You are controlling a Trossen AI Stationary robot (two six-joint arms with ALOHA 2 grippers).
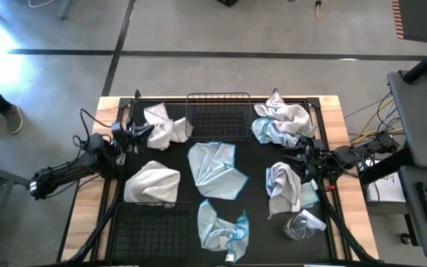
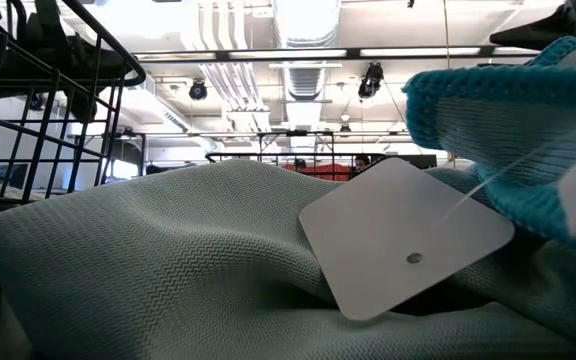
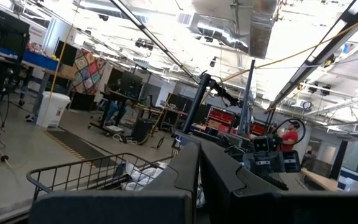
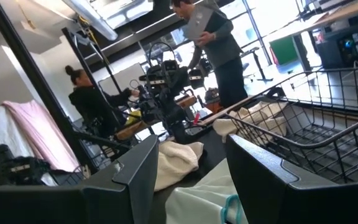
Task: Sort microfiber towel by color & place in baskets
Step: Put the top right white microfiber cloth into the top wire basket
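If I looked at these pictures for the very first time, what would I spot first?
Probably the crumpled towels all over the black mat: a big light blue towel in the middle, a white towel by the near basket, and a mixed pile beside the far basket. The left end effector and right end effector sit at the two sides.

In the low view we see little past a pale towel (image 2: pixel 168 270) and a white tag (image 2: pixel 403 240) filling the frame; a blue towel (image 2: pixel 508 110) runs off at 3 o'clock. From above, the near basket (image 1: pixel 150 233) is cut at 6 o'clock, and we cannot tell either tool's fingers apart.
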